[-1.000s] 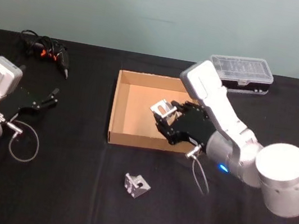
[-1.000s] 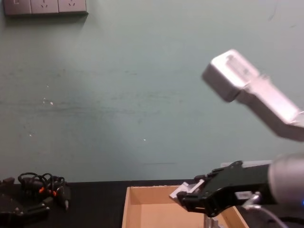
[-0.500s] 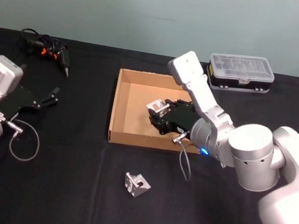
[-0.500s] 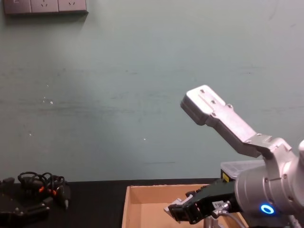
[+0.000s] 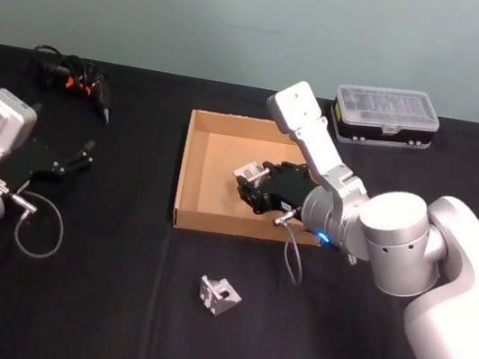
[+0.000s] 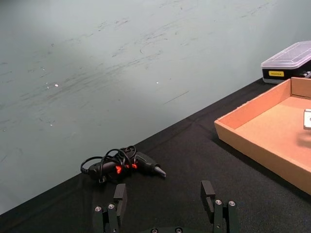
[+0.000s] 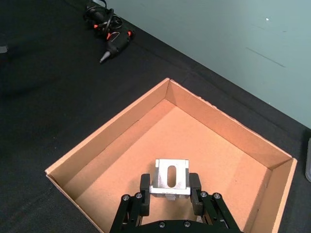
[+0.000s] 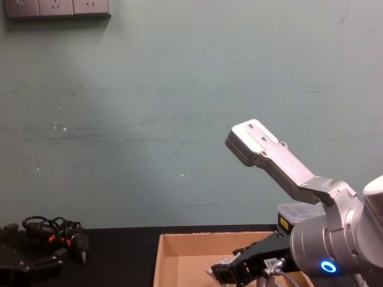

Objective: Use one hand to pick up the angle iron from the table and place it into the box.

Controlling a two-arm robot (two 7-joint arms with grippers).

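Two angle irons [image 5: 249, 174] [image 5: 219, 297], one box [image 5: 184, 171], one plastic case [image 5: 386, 114], one corded tool [image 5: 78, 79].

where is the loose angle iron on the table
Head view: the loose angle iron lies on the table, centre, on the robot's side of the box.

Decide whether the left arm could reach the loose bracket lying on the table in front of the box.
Probably yes. The left gripper is open and empty, and bare table lies between it and the loose bracket; the right gripper holds a second bracket over the box.
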